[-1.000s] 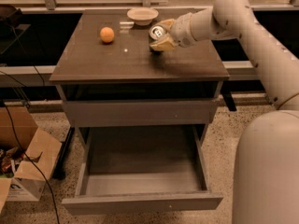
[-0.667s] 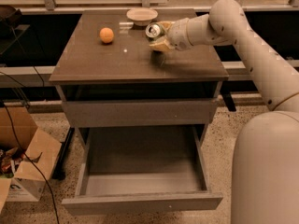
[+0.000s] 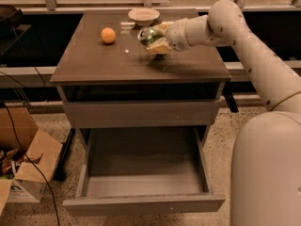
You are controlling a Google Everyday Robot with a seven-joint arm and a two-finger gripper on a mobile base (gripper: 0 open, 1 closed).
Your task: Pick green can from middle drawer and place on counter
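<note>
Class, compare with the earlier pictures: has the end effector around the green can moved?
Yes. The end effector, opening around the green can, has shifted slightly left over the counter, toward the orange ball.

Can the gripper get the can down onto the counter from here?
Likely yes: the gripper, opening around the tilted green can, hangs over bare counter; the orange ball and bowl sit clear.
</note>
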